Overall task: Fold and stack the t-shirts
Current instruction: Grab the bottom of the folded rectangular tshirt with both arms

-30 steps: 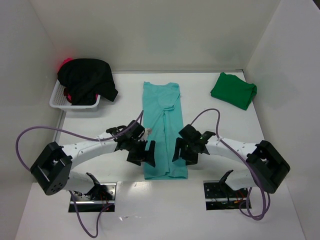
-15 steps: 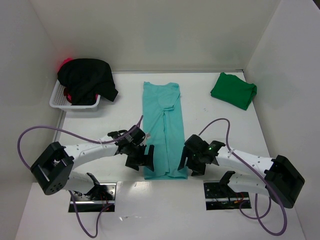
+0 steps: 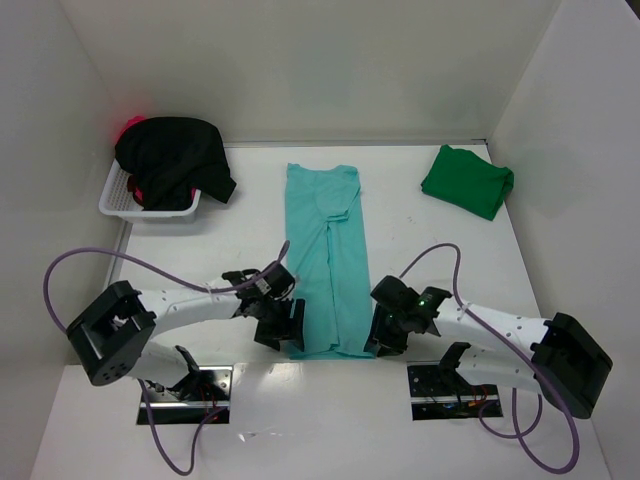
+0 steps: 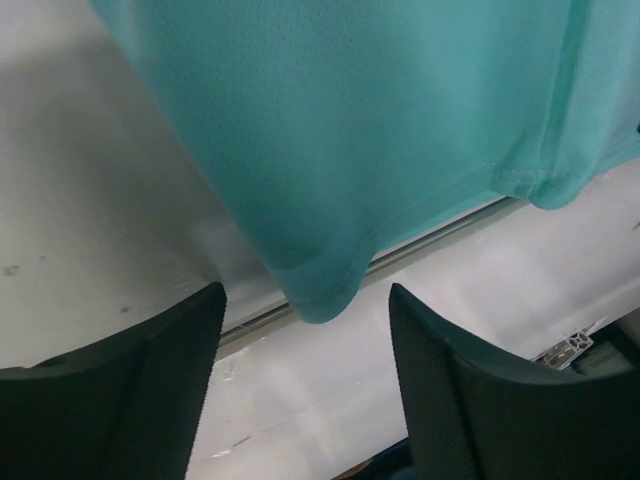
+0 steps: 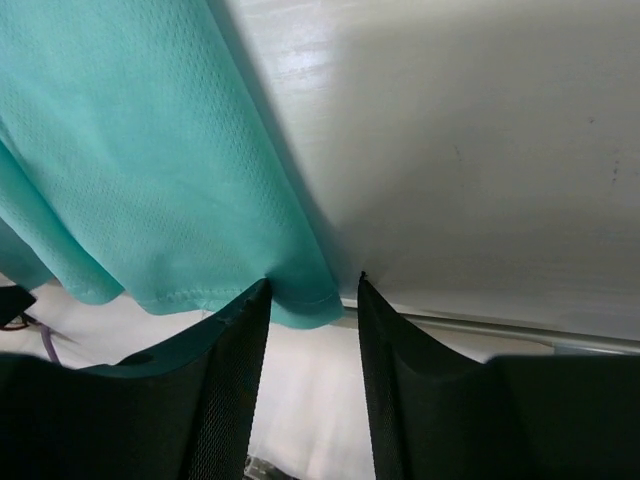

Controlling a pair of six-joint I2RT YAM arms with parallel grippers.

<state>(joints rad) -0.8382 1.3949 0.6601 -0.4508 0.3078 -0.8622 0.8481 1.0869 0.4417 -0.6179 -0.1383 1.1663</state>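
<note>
Light teal t-shirt (image 3: 326, 250) flat, near corners inside left hand (image 3: 290, 326) and right hand (image 3: 381, 338), both apart

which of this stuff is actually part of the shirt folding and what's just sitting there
Part of the job:
light teal t-shirt
dark green t-shirt
black t-shirt
red-pink t-shirt

Just there:
white basket
purple cables

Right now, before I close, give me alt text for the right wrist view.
A hem corner of the light teal t-shirt lies between the two black fingers, which stand apart on either side of it, not yet clamped. The shirt fills the upper left; white table shows to the right.
</note>
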